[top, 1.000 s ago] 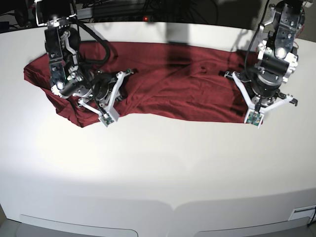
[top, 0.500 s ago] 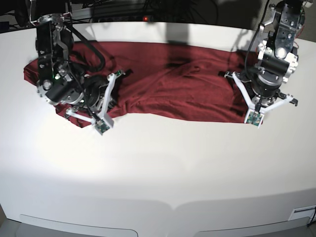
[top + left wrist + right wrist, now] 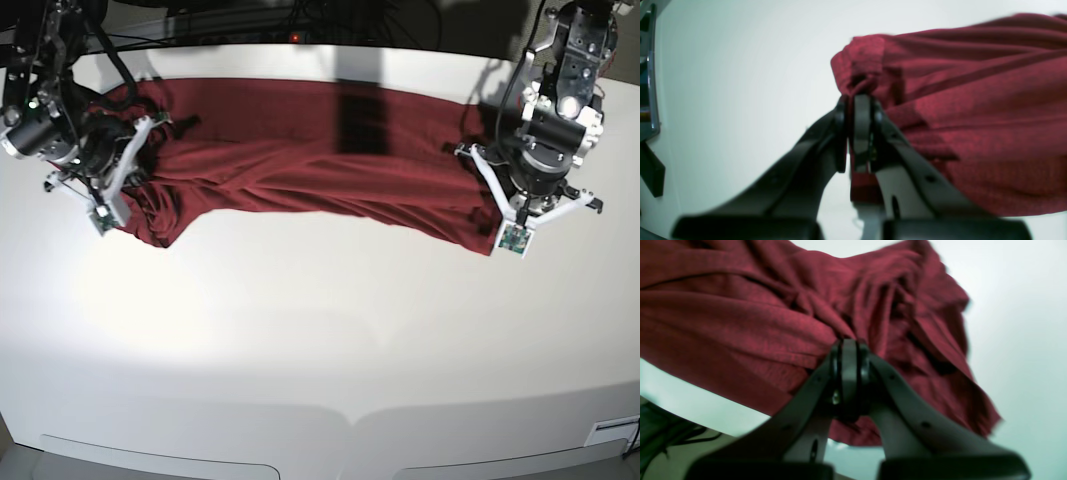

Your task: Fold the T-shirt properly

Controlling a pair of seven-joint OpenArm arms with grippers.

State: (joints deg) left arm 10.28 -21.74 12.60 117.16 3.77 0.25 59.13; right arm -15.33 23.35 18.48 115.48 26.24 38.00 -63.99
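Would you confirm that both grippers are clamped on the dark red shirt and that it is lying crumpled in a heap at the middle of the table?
Not a heap: the base view shows the shirt stretched out between the left gripper and right gripper, both clamped on it.

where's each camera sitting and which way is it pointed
Base: high over the table's near edge, looking down on the stretched T-shirt and both arms.
Left wrist: behind the left gripper, looking along its shut jaws pinching a bunched shirt edge.
Right wrist: behind the right gripper, looking along its shut jaws clamped on crumpled cloth.
Shared: all three show the shirt and white table; base also shows both grippers.
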